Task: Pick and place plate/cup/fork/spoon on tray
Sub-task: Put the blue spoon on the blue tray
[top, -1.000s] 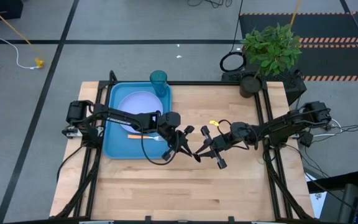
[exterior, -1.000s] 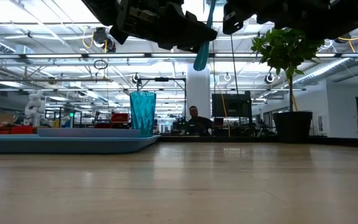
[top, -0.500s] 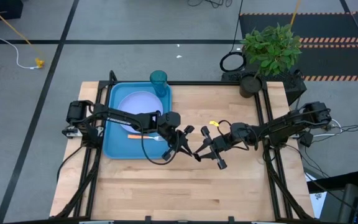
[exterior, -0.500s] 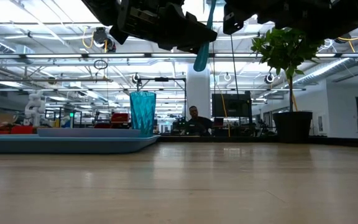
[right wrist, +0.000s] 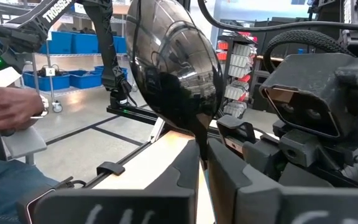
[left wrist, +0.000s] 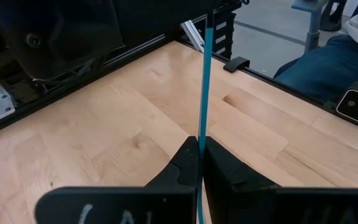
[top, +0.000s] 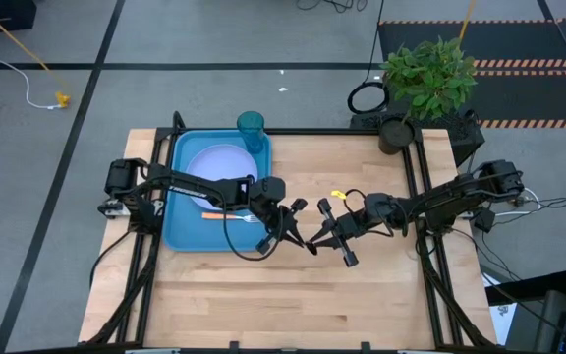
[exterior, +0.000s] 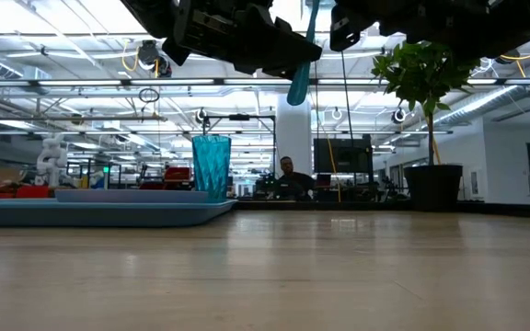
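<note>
The spoon is held in the air between my two grippers over the table's middle. Its light-blue handle [left wrist: 204, 81] shows edge-on in the left wrist view, its dark shiny bowl [right wrist: 173, 68] in the right wrist view, and its handle end [exterior: 299, 87] in the low view. My left gripper [top: 298, 231] and my right gripper [top: 315, 238] are both shut on it, tip to tip. The blue tray [top: 180, 234] at the left bears the pale plate [top: 214, 167], the orange-handled fork [top: 226, 216] and the teal cup [top: 251, 128], which stands in its far right corner. My left gripper pinches the spoon's blue handle [left wrist: 199, 142] by its flat sides between its two fingers. The handle stands upright across the fingers, its end hanging down below them. The spoon is clear of the table. My right gripper pinches the spoon's neck [right wrist: 199, 144], just below the dark bowl, between its two fingers. The bowl stands up above the fingertips, across them. The spoon is clear of the table.
A dark pot with a green plant [top: 401, 128] stands at the table's far right corner. Bare wood lies near and right of the tray. A person sits beyond the table's edge [left wrist: 328, 62], a hand showing in the right wrist view [right wrist: 5, 109].
</note>
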Available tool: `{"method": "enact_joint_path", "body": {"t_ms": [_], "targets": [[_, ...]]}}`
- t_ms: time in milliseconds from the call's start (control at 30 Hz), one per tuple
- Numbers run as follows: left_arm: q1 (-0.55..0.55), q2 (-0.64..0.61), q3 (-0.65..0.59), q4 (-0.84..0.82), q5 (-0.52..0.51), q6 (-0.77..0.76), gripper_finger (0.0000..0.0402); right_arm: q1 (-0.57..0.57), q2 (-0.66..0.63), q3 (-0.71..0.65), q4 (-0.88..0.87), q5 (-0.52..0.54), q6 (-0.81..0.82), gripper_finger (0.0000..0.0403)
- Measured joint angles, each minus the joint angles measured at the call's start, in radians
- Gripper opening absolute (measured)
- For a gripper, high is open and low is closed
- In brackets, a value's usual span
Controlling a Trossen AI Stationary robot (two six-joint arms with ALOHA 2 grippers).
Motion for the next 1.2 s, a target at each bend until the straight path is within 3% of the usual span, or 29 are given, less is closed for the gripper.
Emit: {"method": "enact_joint_path", "body": {"t_ms": [200, 500, 833, 967, 1200], "targets": [[0.000, 0.000, 0.000, 0.000, 0.000, 0.000, 0.0005, 0.000, 0.000, 0.000, 0.000, -0.002, -0.002, 0.0011], [0.002, 0.000, 0.000, 0.005, 0.008, -0.012, 0.0005, 0.006, 0.000, 0.000, 0.016, -0.004, -0.028, 0.0061], [0.002, 0.000, -0.002, 0.011, 0.033, -0.008, 0.0005, 0.006, 0.084, 0.021, 0.113, -0.032, -0.004, 0.0008], [0.000, 0.002, -0.003, -0.008, 0.059, 0.001, 0.0005, 0.006, 0.142, 0.069, 0.113, -0.061, -0.002, 0.0005], [0.000, 0.002, -0.003, -0.040, 0.049, 0.001, 0.0011, 0.006, 0.129, 0.071, 0.084, -0.057, 0.003, 0.0003]]}}
